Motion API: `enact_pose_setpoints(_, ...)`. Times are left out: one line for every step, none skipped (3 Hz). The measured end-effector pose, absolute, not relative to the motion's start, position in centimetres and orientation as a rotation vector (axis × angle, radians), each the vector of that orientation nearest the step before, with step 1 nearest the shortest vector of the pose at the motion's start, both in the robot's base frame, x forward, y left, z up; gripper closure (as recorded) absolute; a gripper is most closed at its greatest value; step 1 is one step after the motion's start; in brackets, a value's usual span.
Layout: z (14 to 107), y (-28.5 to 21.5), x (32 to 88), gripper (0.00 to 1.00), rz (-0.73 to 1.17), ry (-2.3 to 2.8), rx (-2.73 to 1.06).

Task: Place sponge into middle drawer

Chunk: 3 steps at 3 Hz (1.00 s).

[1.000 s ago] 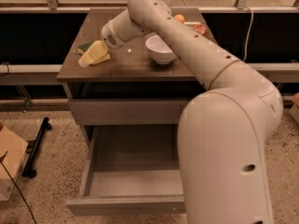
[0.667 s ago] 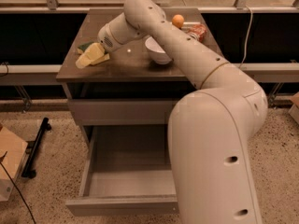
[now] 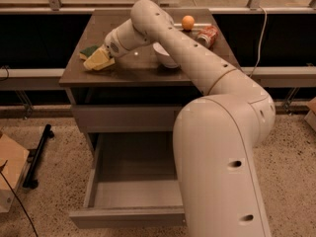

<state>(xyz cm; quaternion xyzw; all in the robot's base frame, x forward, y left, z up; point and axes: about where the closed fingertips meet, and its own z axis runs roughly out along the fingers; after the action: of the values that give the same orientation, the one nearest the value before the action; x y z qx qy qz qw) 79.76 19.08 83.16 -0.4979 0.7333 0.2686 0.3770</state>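
The sponge [image 3: 88, 51] lies on the cabinet top [image 3: 143, 70] near its left edge; its dark green top and yellow body show. My gripper [image 3: 98, 59] is low over the top right beside the sponge, at its right front side, and seems to touch it. The middle drawer [image 3: 132, 194] stands pulled out below, its pale grey floor bare. My arm covers the drawer's right part.
A white bowl [image 3: 163, 56] stands just right of the gripper, partly behind my arm. An orange [image 3: 188, 22] and a red can [image 3: 207, 35] lie at the back right. The upper drawer [image 3: 123, 117] is shut. A cardboard box [image 3: 10, 174] and a black stand [image 3: 37, 157] are on the floor at left.
My gripper has moved a little left and back along the cabinet top, closer to the sponge. The bowl, orange and drawer have not moved.
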Motion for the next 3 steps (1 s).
enact_pose_setpoints(83.2, 18.6, 79.7, 0.63, 0.678, 1.874, -1.258)
enact_pose_setpoints(85.0, 17.2, 78.8, 0.93, 0.648, 1.828, -1.254)
enact_pose_setpoints(87.4, 15.3, 77.3, 1.0, 0.622, 1.77, -1.278)
